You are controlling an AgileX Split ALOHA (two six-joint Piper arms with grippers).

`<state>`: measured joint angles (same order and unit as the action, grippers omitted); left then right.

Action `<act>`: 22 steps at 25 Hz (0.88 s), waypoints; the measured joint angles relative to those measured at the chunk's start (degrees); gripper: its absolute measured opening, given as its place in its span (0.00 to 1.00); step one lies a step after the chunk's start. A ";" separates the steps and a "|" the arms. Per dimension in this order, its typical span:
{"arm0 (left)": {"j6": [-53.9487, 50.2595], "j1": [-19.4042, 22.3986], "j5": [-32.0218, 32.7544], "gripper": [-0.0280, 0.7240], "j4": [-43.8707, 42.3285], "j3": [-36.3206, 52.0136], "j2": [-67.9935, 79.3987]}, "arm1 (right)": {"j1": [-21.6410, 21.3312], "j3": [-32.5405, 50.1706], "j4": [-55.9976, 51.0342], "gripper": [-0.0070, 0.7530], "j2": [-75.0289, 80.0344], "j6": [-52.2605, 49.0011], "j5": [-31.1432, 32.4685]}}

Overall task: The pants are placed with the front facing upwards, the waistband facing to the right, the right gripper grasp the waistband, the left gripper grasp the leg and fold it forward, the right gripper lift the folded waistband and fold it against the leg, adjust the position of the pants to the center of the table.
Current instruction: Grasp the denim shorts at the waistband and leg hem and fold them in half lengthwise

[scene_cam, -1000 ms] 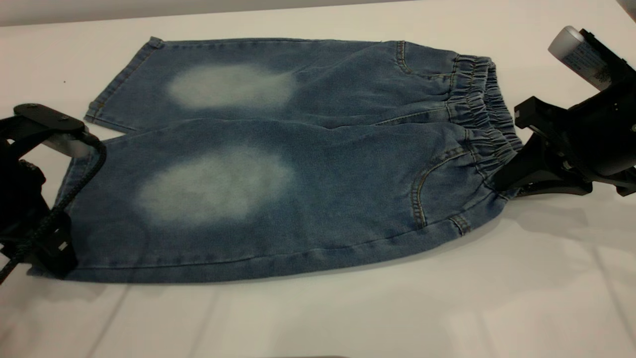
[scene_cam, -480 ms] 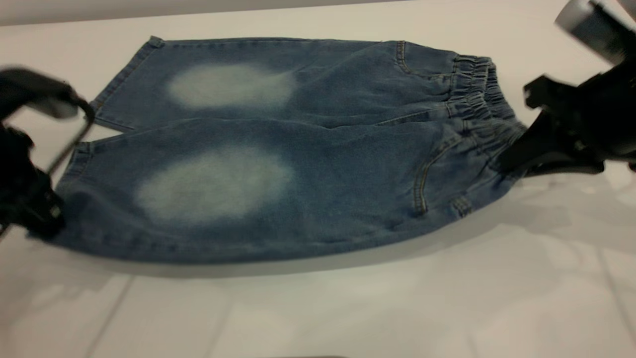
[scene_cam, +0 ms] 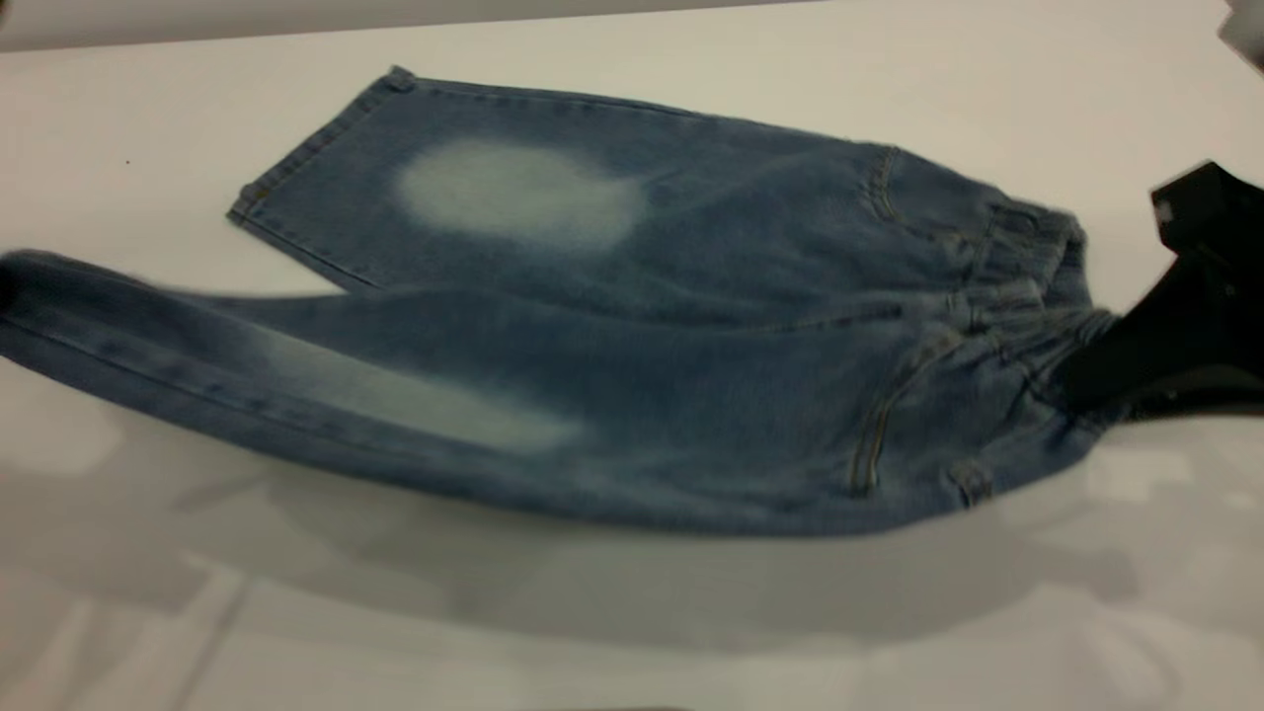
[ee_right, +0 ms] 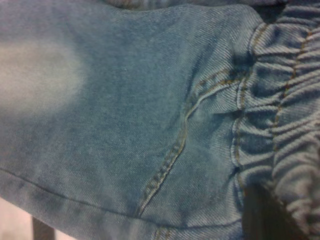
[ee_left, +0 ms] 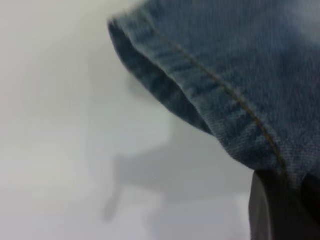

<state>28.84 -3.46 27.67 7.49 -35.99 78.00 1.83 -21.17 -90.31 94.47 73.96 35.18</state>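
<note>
The blue denim pants lie front up on the white table, with the gathered waistband to the right. The near leg hangs stretched above the table and casts a shadow below. The far leg lies flat. My right gripper is shut on the near end of the waistband; in the right wrist view a dark finger presses into the ruffles. My left gripper is shut on the near leg's hem. It is out of the exterior view, past the left edge.
Bare table surface stretches in front of the pants and behind them, up to the back edge. Nothing else stands on the table.
Both grippers have risen, lifting the near leg and waistband corner off the table. The left gripper has moved out of the exterior view, and the far leg has slid to the right.
</note>
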 joint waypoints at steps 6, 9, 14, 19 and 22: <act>-9.26 0.00 -5.27 0.10 -4.33 0.00 -3.58 | 0.00 -1.55 2.94 0.06 -2.72 -10.01 1.27; -13.11 0.00 -12.20 0.10 -7.49 -0.52 -1.40 | 0.00 -4.50 3.05 0.06 -2.72 -14.45 1.46; -14.32 0.00 -15.99 0.10 -8.18 -7.23 8.31 | 0.00 -10.86 3.29 0.06 -0.02 -20.55 1.35; -14.45 0.00 -16.61 0.10 -8.33 -17.38 20.26 | 0.00 -16.86 3.30 0.06 6.85 -24.54 0.40; -14.45 -0.43 -16.66 0.10 -8.38 -23.13 26.10 | 0.00 -20.33 1.34 0.06 11.21 -26.67 0.40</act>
<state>14.40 -3.88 11.02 -0.89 -59.13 104.10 1.83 -41.50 -88.97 105.67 47.29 35.59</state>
